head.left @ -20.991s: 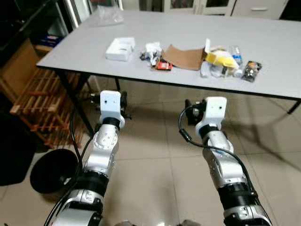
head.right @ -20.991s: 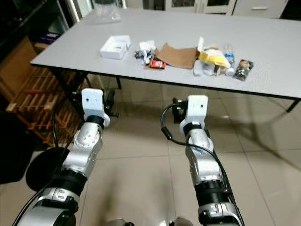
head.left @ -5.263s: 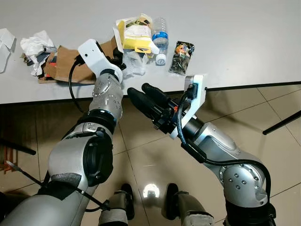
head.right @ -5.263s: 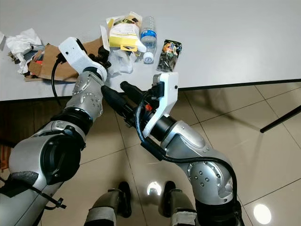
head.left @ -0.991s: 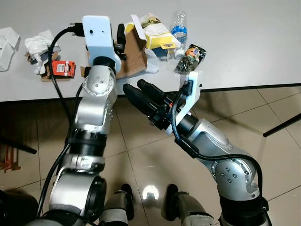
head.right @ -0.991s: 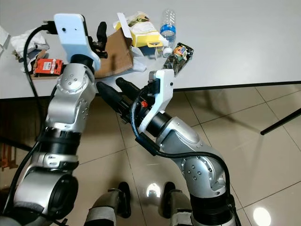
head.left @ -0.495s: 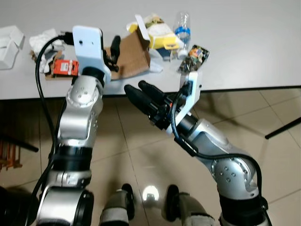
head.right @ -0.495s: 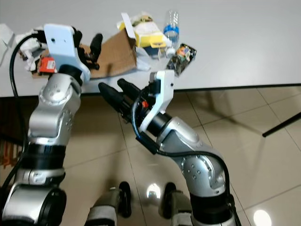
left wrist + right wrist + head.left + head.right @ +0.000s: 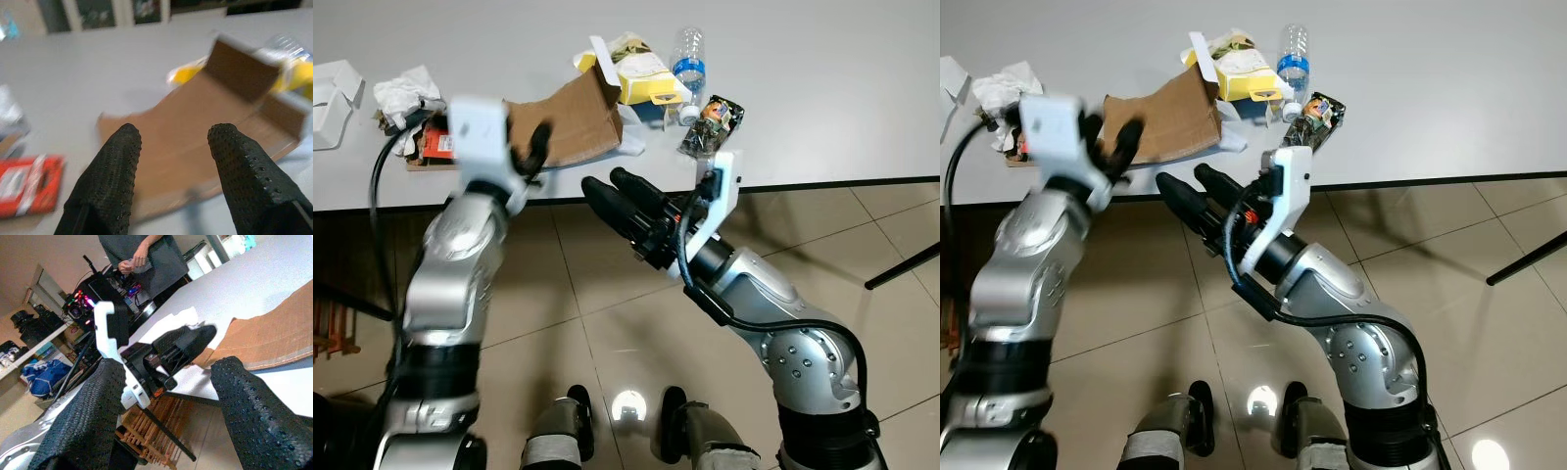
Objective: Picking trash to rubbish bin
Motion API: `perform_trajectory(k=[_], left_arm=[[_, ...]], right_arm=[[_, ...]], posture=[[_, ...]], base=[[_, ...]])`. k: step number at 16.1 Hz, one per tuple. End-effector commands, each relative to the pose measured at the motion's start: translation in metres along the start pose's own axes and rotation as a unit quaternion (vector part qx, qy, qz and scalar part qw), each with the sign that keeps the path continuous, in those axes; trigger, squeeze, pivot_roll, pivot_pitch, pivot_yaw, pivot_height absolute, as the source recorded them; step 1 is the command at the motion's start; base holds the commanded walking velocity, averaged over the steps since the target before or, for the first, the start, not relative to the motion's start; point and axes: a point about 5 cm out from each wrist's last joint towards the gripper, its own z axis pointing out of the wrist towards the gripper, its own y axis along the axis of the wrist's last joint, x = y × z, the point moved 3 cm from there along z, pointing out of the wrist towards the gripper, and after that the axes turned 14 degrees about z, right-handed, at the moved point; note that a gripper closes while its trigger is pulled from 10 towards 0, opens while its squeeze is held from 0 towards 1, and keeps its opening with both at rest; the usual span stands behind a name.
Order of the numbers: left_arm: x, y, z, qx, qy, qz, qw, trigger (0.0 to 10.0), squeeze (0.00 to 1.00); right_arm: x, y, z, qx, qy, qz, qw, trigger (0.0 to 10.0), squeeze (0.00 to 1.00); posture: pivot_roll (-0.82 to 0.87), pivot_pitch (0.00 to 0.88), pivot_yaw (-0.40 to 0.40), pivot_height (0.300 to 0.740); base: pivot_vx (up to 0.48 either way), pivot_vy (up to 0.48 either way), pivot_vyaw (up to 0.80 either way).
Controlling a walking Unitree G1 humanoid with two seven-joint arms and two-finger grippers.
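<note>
A bent brown cardboard piece lies near the table's front edge with one flap standing up. My left gripper hovers at its near edge, open, and the cardboard shows beyond the gap between the fingers. Around it lie a yellow pack, a plastic bottle, a dark snack wrapper, crumpled white paper and a red pack. My right gripper is open and holds nothing, just below the table edge, pointing toward the left arm.
The grey table spans the view, with tiled floor in front of it. A white box sits at its far left. A dark table leg slants at the right. A person stands behind the table beside equipment.
My left gripper has drawn back from over the cardboard toward the table's front edge and to the left. The right arm has moved and turned toward the left arm. The view has shifted slightly.
</note>
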Motion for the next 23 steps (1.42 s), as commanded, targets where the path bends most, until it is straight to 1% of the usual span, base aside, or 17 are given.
perform_trajectory(k=[1,2,3,5,8,9,12,13,14,15,17,18,19,20,22,23], left_arm=[[0.010,-0.004,-0.005,0.010,0.018,-0.014,1.000,10.0,0.00],[0.015,-0.012,-0.008,0.020,0.017,-0.043,0.999,10.0,0.00],[0.019,-0.014,-0.009,0.021,0.018,-0.049,0.998,10.0,0.00],[0.030,-0.015,-0.011,0.023,0.030,-0.036,0.999,10.0,0.00],[0.032,-0.012,-0.013,0.020,0.032,-0.038,0.999,10.0,0.00],[0.029,-0.015,-0.015,0.024,0.023,-0.054,0.998,10.0,0.00],[0.023,-0.027,-0.020,0.042,0.016,-0.069,0.997,10.0,0.00],[0.014,-0.041,-0.023,0.061,0.007,-0.087,0.994,10.0,0.00],[0.009,-0.043,-0.024,0.063,0.003,-0.093,0.994,10.0,0.00],[0.004,-0.040,-0.021,0.060,-0.002,-0.099,0.993,10.0,0.00],[0.002,-0.034,-0.017,0.051,0.004,-0.110,0.993,10.0,0.00],[0.001,-0.036,-0.015,0.056,0.019,-0.120,0.991,10.0,0.00],[0.001,-0.036,-0.015,0.056,0.019,-0.120,0.991,10.0,0.00],[-0.005,-0.042,-0.012,0.068,0.034,-0.133,0.988,10.0,0.00],[-0.007,-0.043,-0.011,0.070,0.036,-0.142,0.987,10.0,0.00],[-0.010,-0.046,-0.009,0.075,0.036,-0.143,0.986,10.0,0.00]], right_arm=[[0.004,-0.005,-0.002,0.010,0.014,-0.001,1.000,10.0,0.00],[0.006,-0.008,-0.002,0.017,0.020,-0.002,1.000,10.0,0.00],[0.006,-0.008,-0.002,0.020,0.022,-0.003,1.000,10.0,0.00],[0.008,-0.009,-0.004,0.025,0.030,-0.003,0.999,10.0,0.00],[0.009,-0.011,-0.005,0.033,0.037,-0.005,0.999,10.0,0.00],[0.009,-0.012,-0.004,0.034,0.038,-0.004,0.999,10.0,0.00],[0.008,-0.013,-0.003,0.035,0.036,-0.003,0.999,10.0,0.00],[0.007,-0.013,-0.003,0.035,0.034,-0.003,0.999,10.0,0.00],[0.007,-0.013,-0.003,0.035,0.033,-0.003,0.999,10.0,0.00],[0.007,-0.013,-0.003,0.035,0.032,-0.003,0.999,10.0,0.00],[0.006,-0.013,-0.003,0.035,0.030,-0.002,0.999,10.0,0.00],[0.006,-0.014,-0.003,0.035,0.030,-0.001,0.999,10.0,0.00],[0.006,-0.014,-0.003,0.035,0.030,-0.001,0.999,10.0,0.00],[0.006,-0.016,-0.003,0.037,0.030,0.002,0.999,10.0,0.00],[0.003,-0.018,-0.003,0.038,0.023,0.002,0.999,10.0,0.00],[0.002,-0.019,-0.003,0.038,0.019,0.002,0.999,10.0,0.00]], posture=[[-0.06,0.242,0.027,0.740],[-0.07,0.241,0.025,0.740],[-0.07,0.239,0.023,0.740],[-0.07,0.238,0.018,0.740],[-0.06,0.241,0.012,0.740],[-0.05,0.246,0.008,0.740],[-0.05,0.247,0.007,0.740],[-0.06,0.249,0.003,0.740],[-0.06,0.250,0.002,0.740],[-0.06,0.253,0.000,0.740],[-0.06,0.255,0.001,0.740],[-0.06,0.255,0.001,0.740],[-0.06,0.255,0.001,0.740],[-0.06,0.257,0.000,0.740],[-0.06,0.258,0.000,0.740],[-0.06,0.258,0.000,0.740]], base=[[0.000,0.000,0.00],[0.000,0.000,0.00],[0.000,0.000,0.00],[0.000,0.000,0.00],[0.000,0.000,0.00],[0.000,0.000,0.00],[0.000,0.000,0.00],[0.000,0.000,0.00],[0.000,0.000,0.00],[0.000,0.000,0.00],[0.000,0.000,0.00],[0.000,0.000,0.00],[0.000,0.000,0.00],[0.000,0.000,0.00],[0.000,0.000,0.00],[0.000,0.000,0.00]])
